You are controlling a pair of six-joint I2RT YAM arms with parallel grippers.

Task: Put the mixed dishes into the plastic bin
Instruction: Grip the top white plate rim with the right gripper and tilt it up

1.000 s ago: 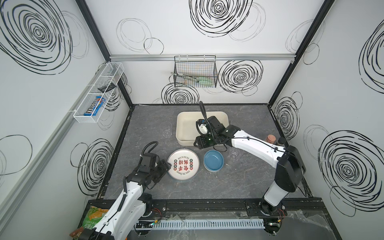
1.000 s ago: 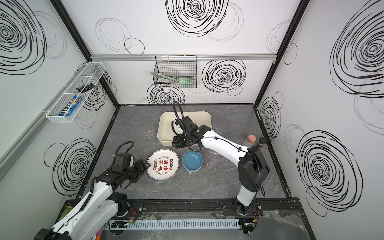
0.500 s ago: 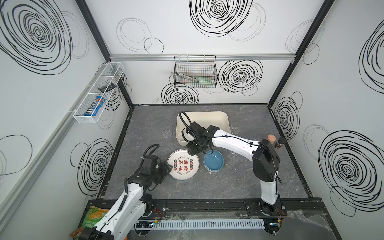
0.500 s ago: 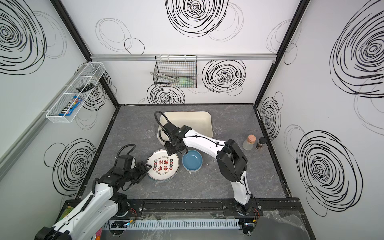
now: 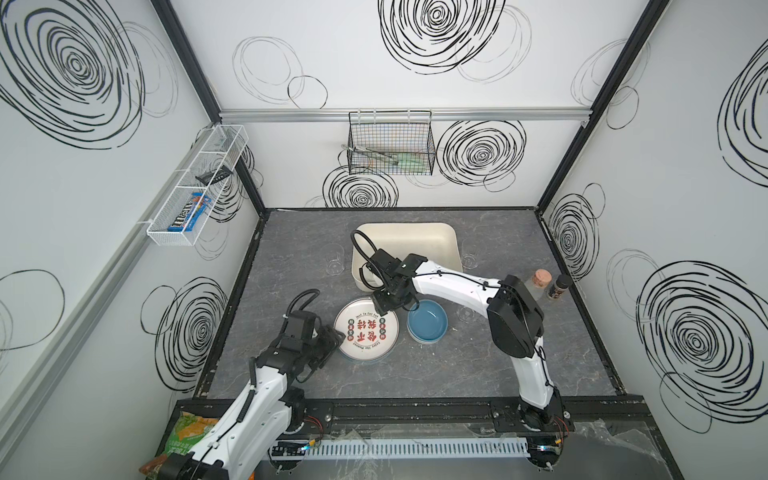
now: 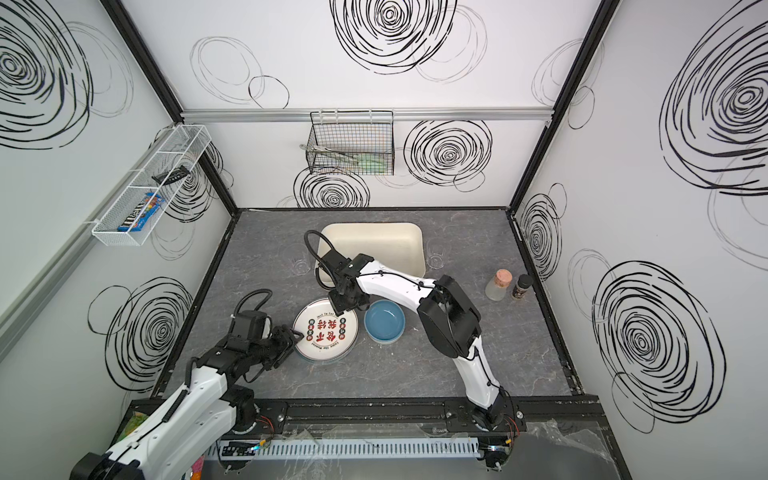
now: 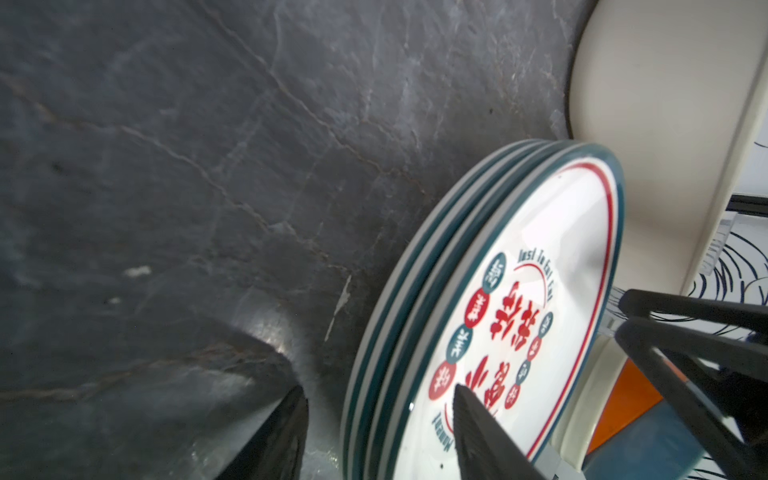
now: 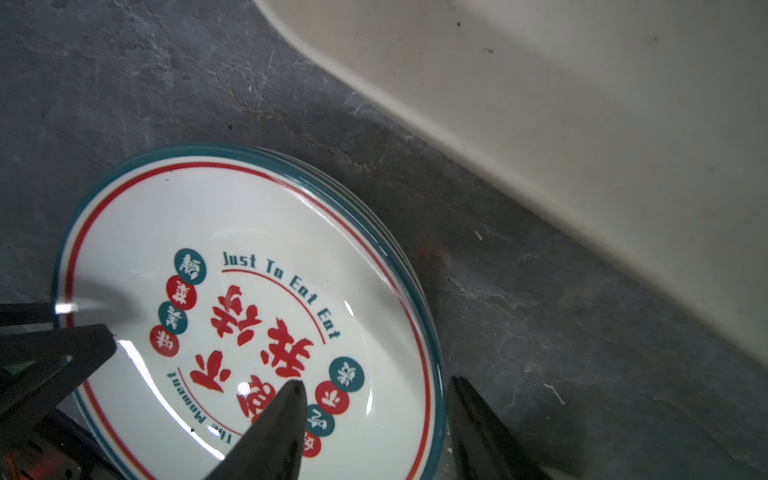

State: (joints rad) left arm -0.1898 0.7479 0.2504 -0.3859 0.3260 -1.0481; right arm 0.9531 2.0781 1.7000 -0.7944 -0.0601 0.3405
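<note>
- Overhead, in both top views: the plate stack lies flat on the table, near the plastic bin, with the blue bowl just beside it. The left gripper stands at the stack's left edge and the right gripper at the edge facing the bin. Being round, the stack has no long axis, and both arms are equally near.
- Left wrist view: the left gripper has its jaws spread. One finger is over bare table and the other over the printed face. The stacked rims lie between them, not yet pinched.
- Right wrist view: the right gripper likewise has its jaws spread, straddling the rim. The bin wall lies just beyond, so the carry is judged short.
</note>
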